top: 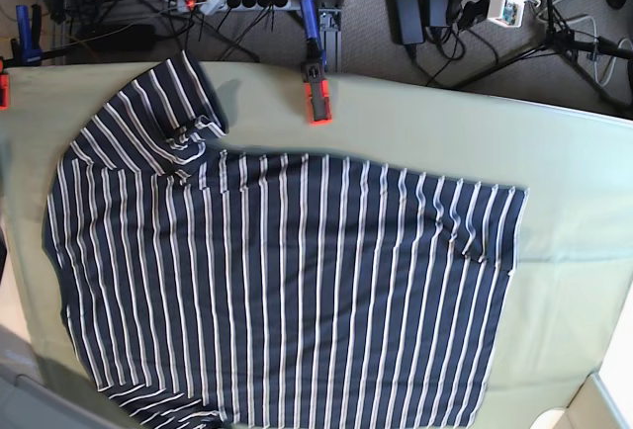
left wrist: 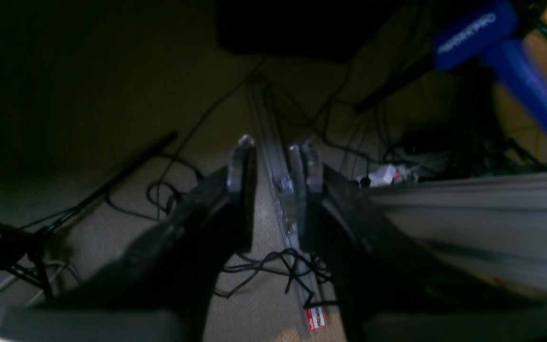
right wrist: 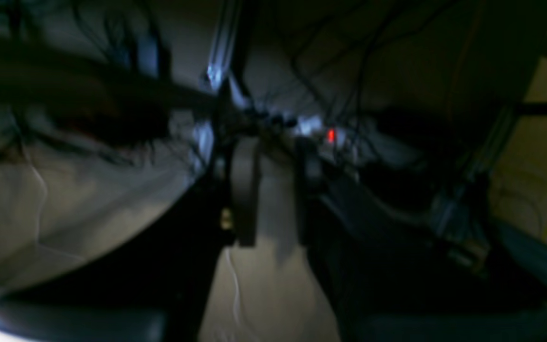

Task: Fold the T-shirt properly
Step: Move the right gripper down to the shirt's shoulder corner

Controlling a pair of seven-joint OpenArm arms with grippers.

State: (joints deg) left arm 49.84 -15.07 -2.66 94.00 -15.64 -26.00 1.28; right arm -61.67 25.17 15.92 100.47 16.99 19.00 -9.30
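Pale green cloth [top: 574, 212] covered the table, and the T-shirt [top: 277, 291] lay spread flat across it, one sleeve flipped over. Left gripper [left wrist: 273, 161] and right gripper [right wrist: 273, 190] hung off the table, jaws parted and empty. Best to smooth that sleeve before folding.

The T-shirt [top: 287, 291] is soft matt striped cloth on a matt pale green cloth [top: 574, 202].
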